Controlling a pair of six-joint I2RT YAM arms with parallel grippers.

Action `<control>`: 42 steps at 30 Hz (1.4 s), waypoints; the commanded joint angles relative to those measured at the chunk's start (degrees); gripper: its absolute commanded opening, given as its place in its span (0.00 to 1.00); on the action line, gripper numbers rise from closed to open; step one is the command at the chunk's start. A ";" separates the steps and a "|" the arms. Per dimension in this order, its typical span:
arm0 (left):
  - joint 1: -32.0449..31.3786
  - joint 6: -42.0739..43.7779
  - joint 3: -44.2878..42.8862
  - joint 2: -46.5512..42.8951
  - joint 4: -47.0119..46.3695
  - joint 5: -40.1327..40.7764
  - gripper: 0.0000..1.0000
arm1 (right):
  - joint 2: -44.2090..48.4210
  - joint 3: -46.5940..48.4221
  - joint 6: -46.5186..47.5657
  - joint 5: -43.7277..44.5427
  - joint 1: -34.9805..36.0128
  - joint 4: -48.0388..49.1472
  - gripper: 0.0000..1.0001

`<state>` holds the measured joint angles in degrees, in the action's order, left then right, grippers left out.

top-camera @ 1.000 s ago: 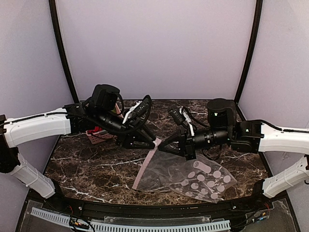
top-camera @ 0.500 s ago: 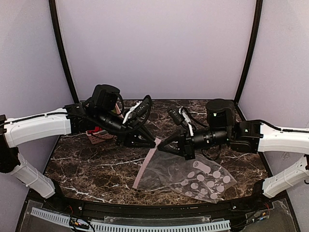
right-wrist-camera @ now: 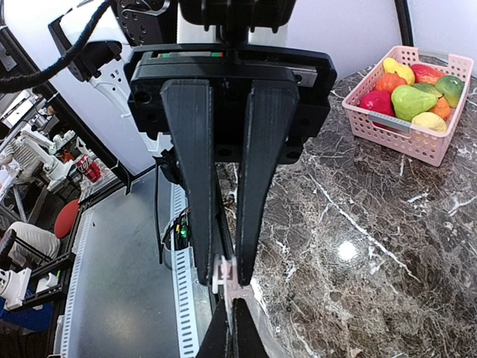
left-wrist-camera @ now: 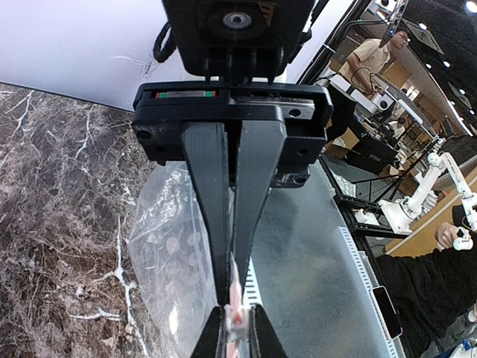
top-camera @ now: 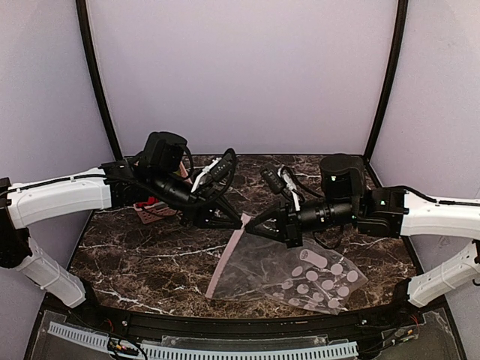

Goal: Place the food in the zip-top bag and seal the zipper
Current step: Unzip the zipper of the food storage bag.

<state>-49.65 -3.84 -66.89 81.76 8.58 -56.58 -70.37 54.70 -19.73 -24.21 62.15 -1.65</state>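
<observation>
The zip-top bag (top-camera: 300, 274) lies flat on the marble table, and its far corner is lifted. The pink zipper (top-camera: 225, 259) runs along its left edge. My left gripper (top-camera: 240, 220) is shut on the zipper strip (left-wrist-camera: 235, 294) at that corner. My right gripper (top-camera: 252, 223) meets it tip to tip and is shut on the small pale slider tab (right-wrist-camera: 222, 270). The bag also shows in the left wrist view (left-wrist-camera: 171, 253). The food (right-wrist-camera: 408, 95) sits in a pink slotted basket (right-wrist-camera: 402, 134). In the top view the basket (top-camera: 152, 212) is mostly hidden behind the left arm.
The table's raised black front rim (top-camera: 225, 324) runs just below the bag. A white slotted cable duct (top-camera: 195, 349) lies beyond it. Dark marble (top-camera: 142, 262) shows to the left of the bag.
The right arm has edged slightly to the left, towards the left gripper. Both grippers stay together at the bag's raised corner. The bag has hardly shifted.
</observation>
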 commanded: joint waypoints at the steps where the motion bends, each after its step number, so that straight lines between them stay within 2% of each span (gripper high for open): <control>1: 0.03 0.87 0.88 0.17 0.60 -1.16 0.01 | 0.83 0.32 -1.40 3.80 0.43 1.87 0.00; 8: 0.01 1.63 0.79 0.57 1.94 -0.29 0.01 | 1.95 -0.22 -2.89 6.66 0.38 1.98 0.00; 32: -0.01 2.61 0.98 0.64 3.18 1.06 0.01 | 2.34 -1.27 -4.70 4.23 -0.38 5.68 0.00; 42: 0.04 2.77 0.98 0.56 3.71 1.12 0.01 | 3.62 -1.71 -5.10 7.53 -0.54 6.22 0.00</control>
<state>-49.60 -2.09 -66.89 82.21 9.10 -55.00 -68.55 53.21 -24.34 -19.53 62.19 -0.25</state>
